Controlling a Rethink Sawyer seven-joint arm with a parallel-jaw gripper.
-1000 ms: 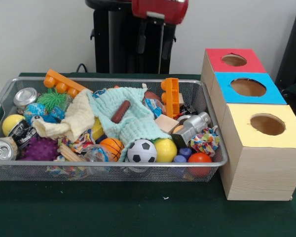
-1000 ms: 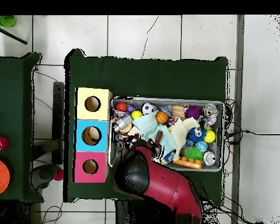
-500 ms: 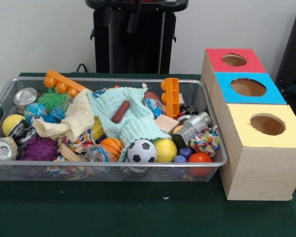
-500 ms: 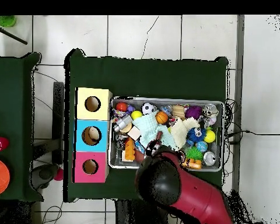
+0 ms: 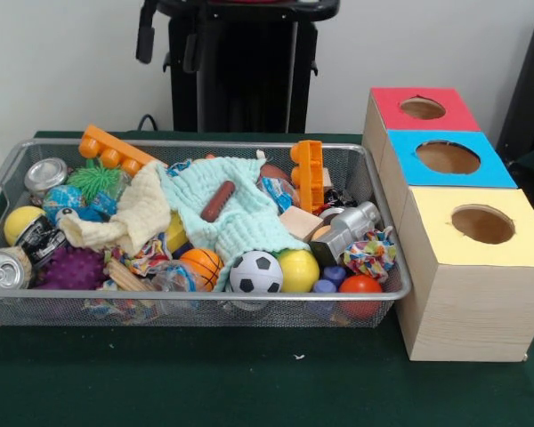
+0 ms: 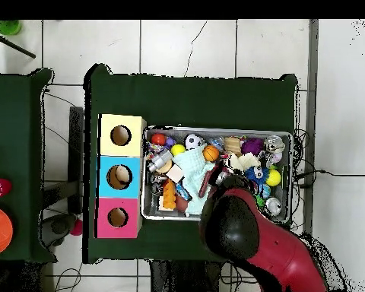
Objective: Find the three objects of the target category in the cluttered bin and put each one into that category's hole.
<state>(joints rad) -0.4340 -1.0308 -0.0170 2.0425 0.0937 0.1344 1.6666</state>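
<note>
Front view: gripper (image 5: 169,40) hangs high above the bin (image 5: 374,222), its fingers spread open; balls (image 5: 255,272) crowd the near wall; overhead: arm (image 6: 239,228) covers the bin's middle.

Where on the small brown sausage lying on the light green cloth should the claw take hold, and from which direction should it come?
Probably across the middle of the brown sausage, coming down from above. It lies flat and exposed on top of the light green cloth, slanted, so the fingers should close across its narrow width, not its ends. The soft cloth underneath may get pinched too.
</note>
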